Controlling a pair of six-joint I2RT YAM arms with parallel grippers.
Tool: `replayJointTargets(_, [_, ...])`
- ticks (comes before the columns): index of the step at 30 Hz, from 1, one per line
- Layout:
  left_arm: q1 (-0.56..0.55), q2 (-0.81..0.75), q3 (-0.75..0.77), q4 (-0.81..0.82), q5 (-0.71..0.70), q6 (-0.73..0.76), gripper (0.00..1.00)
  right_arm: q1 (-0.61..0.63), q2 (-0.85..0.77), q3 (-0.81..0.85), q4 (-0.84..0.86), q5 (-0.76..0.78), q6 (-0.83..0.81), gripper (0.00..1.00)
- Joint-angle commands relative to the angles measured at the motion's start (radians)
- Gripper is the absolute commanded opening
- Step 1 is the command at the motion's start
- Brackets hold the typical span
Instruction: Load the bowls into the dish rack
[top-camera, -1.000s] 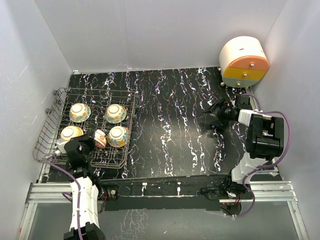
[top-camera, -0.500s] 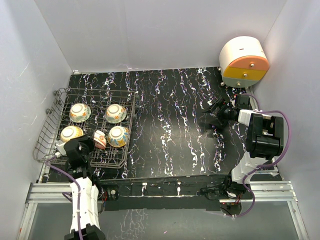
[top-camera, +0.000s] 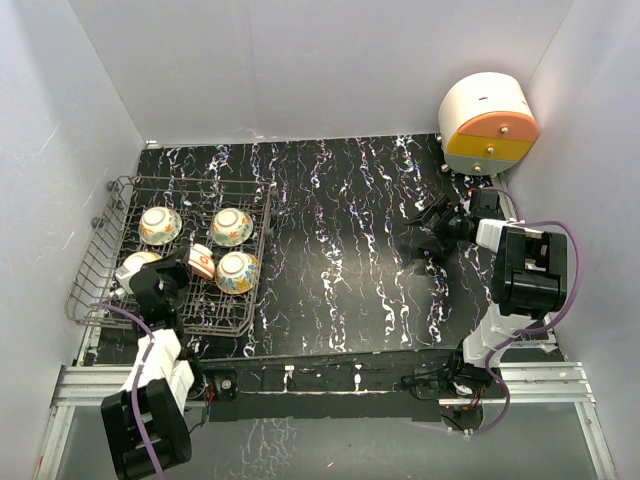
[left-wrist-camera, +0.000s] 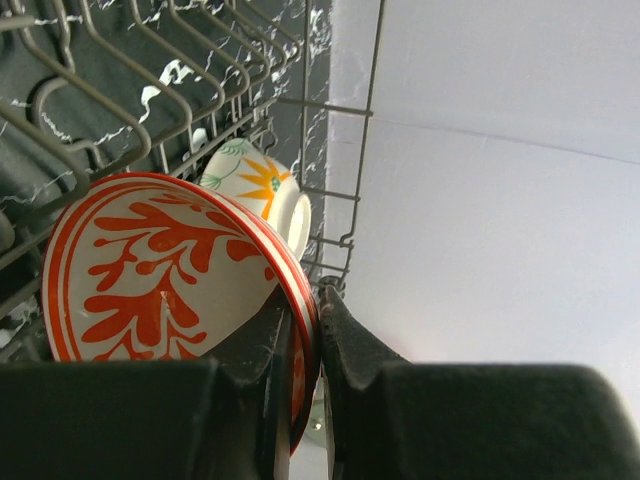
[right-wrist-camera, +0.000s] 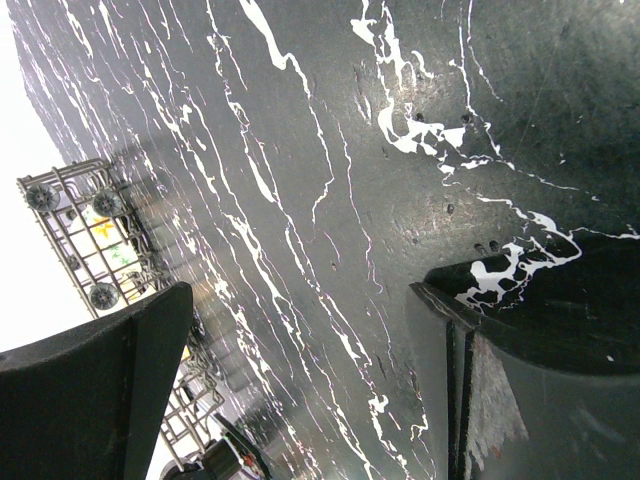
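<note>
From above, the rack (top-camera: 262, 290) is seen at the left of the table (top-camera: 340, 270), its longer side running across the view. Four bowls (top-camera: 232, 226) are tipped among its tines with their foot rings turned upward, one of them half hidden by the arm. A fifth, the red bowl (top-camera: 201, 262), is stood on edge between them. The left gripper (top-camera: 180, 272) is reached into the rack at this bowl. The right gripper (top-camera: 425, 232) is held over bare table well apart from the rack, its jaws spread and nothing between them. In the left wrist view, the red bowl (left-wrist-camera: 160, 270) is seen on edge with its painted inside turned to the camera. Its rim is pinched in the left gripper (left-wrist-camera: 308, 325), one finger inside the rim and one outside. Another bowl (left-wrist-camera: 262, 190) is seen just behind it, foot ring turned to the right, with the rack wires (left-wrist-camera: 374, 60) around both. In the right wrist view, the right gripper (right-wrist-camera: 300, 370) is shown wide apart above the table (right-wrist-camera: 300, 150), touching nothing, and a corner of the rack (right-wrist-camera: 80, 240) is seen far off.
</note>
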Motion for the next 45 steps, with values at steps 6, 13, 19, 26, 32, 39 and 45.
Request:
replayJointTargets(6, [0.005, 0.045, -0.109, 0.303, 0.005, -0.099, 0.0, 0.005, 0.063, -0.005, 0.004, 0.066, -0.03, 0.91])
replayJointTargets(13, [0.005, -0.144, -0.094, -0.103, 0.015, -0.064, 0.02, 0.005, 0.072, -0.001, 0.006, 0.065, -0.033, 0.91])
replayJointTargets(19, [0.005, -0.254, -0.066, -0.432, 0.029, 0.011, 0.17, 0.005, 0.078, 0.002, 0.005, 0.066, -0.034, 0.91])
replayJointTargets(26, [0.005, -0.237, -0.024, -0.539, 0.052, 0.082, 0.31, 0.006, 0.073, -0.001, 0.005, 0.066, -0.036, 0.91])
replayJointTargets(32, [0.004, -0.351, -0.013, -0.717, 0.016, 0.075, 0.36, 0.005, 0.068, -0.005, 0.003, 0.067, -0.039, 0.91])
replayJointTargets(39, [0.005, -0.467, 0.082, -1.008, -0.033, 0.089, 0.42, 0.005, 0.068, -0.007, 0.003, 0.066, -0.039, 0.91])
replayJointTargets(45, [0.005, -0.432, 0.166, -1.163, -0.068, 0.109, 0.51, 0.006, 0.067, -0.013, 0.01, 0.062, -0.034, 0.91])
